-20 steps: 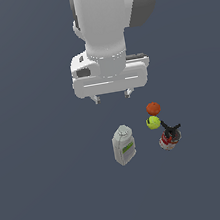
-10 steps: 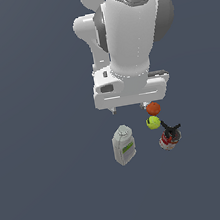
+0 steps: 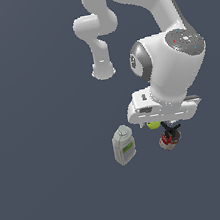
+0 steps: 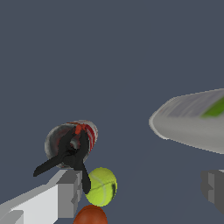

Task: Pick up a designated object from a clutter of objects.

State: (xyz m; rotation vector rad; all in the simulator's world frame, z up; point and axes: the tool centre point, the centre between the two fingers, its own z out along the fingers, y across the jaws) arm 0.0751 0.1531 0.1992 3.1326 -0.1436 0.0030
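Small cylindrical tin can, red-and-white label, metal rims (image 3: 167, 141): on the dark grey table (image 3: 55, 192), at the exterior view's right end of the clutter. Long axis looks about upright in the wrist view, round metal end (image 4: 65, 140) turned toward that camera; exact tilt hard to judge. Black clip (image 4: 70, 155) lying across the can's top, touching it, prongs splayed outward.

Yellow-green ball (image 4: 100, 186) just beside the can, partly under the arm's hand in the exterior view. Orange ball (image 4: 90, 215) touching or nearly touching the yellow-green one, away from the can. Grey-white bottle with green label (image 3: 123, 145) standing apart, toward the exterior view's left.

White gripper (image 3: 165, 121) low over the balls, above and just beside the can. Jaws spread wide, grasping nothing; grey fingers (image 4: 70, 192) at the wrist view's edges, one close by the clip and ball.
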